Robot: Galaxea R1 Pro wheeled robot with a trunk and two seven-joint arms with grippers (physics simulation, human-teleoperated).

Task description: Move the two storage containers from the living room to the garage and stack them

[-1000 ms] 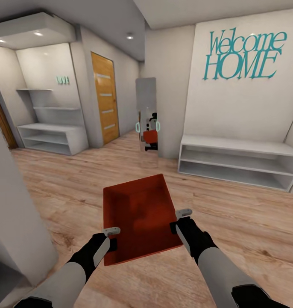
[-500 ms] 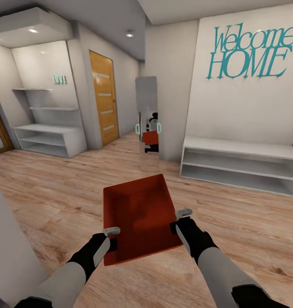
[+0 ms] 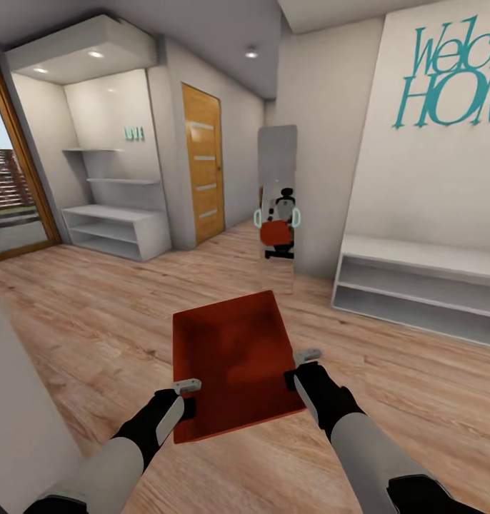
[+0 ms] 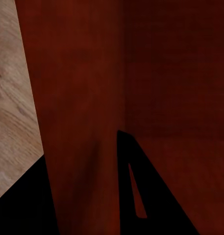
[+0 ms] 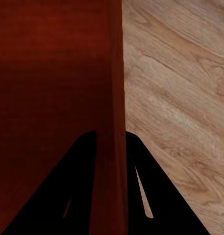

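Wood-floored hallway; left pincer [image 3: 190,397] and right pincer [image 3: 299,371] clamp one storage container [image 3: 231,357] by opposite walls; carry it.

An orange-red storage container [image 3: 231,357], rectangular, low-walled, empty, open side up; held tilted above the light wood plank floor [image 3: 95,314], long axis pointing forward.

Both arms reaching forward, left gripper [image 3: 188,397] and right gripper [image 3: 299,366] each clamped on a wall
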